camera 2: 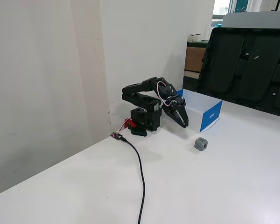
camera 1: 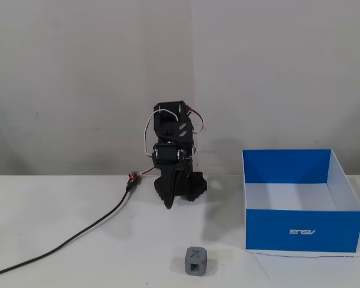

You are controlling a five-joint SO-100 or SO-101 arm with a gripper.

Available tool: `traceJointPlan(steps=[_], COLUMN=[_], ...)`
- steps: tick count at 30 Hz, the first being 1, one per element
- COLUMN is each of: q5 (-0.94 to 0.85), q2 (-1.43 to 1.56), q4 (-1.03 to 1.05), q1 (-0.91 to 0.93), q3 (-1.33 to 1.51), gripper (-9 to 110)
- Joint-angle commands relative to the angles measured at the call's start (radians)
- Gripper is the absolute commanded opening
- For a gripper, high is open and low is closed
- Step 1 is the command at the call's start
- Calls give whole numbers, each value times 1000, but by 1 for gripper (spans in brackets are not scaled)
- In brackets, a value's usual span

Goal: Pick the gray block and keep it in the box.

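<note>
While the hand (camera 2: 183,123) hangs mid-frame above the bench (camera 2: 214,186), fingers pressed together and empty, the gray block (camera 1: 195,260) sits at bottom centre, left of the box (camera 1: 302,231).

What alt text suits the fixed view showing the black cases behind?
A black arm's pincer hangs above a white table, empty, near a gray block. A blue box stands behind it, and a cable runs forward.
</note>
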Motion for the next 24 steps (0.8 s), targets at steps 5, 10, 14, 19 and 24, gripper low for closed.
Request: traceJointPlan(steps=[5, 10, 14, 19, 24], q5=[75, 135, 192, 258, 328], q2=[-212, -288, -334, -348, -428], q4=[-6, -8, -12, -55, -77], q1=[-31, -72, -115, -152, -190], q3=[-215, -265, -290, -299, -336], gripper=[0, 0, 0, 12, 13])
